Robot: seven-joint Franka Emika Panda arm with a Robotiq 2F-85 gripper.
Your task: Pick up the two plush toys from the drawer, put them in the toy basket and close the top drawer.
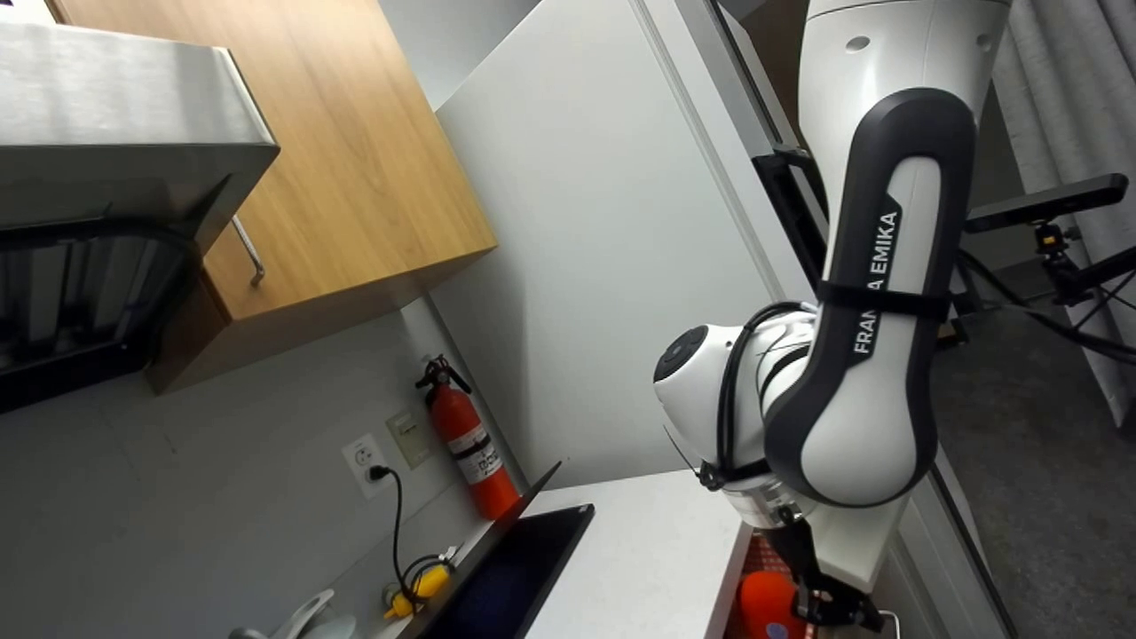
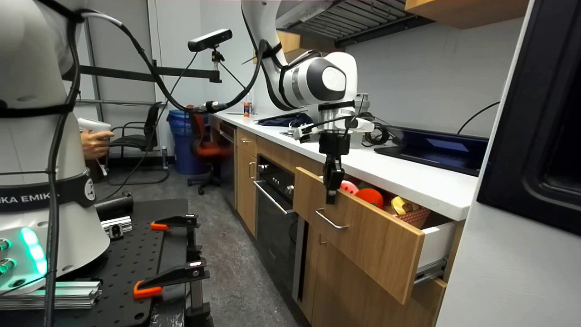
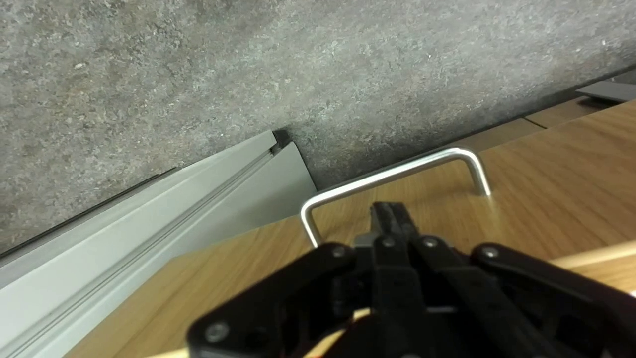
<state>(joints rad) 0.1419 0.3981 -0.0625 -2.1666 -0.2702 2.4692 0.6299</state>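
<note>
Several toys (image 2: 370, 197) are lying in the open top drawer (image 2: 381, 247), seemingly inside the toy basket (image 2: 415, 217). Your gripper (image 3: 389, 208) is hanging near the handle (image 3: 387, 174), jaws meeting on nothing; dropping lower, you're risking snagging it; pushing left or right of centre, perhaps jamming the runner (image 2: 430, 271).

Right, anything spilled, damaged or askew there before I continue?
Nothing looks spilled or damaged around the open top drawer. What looks odd: in an exterior view, the wall cabinet and fire extinguisher both slant the same way, so that view itself is probably tilted.
</note>
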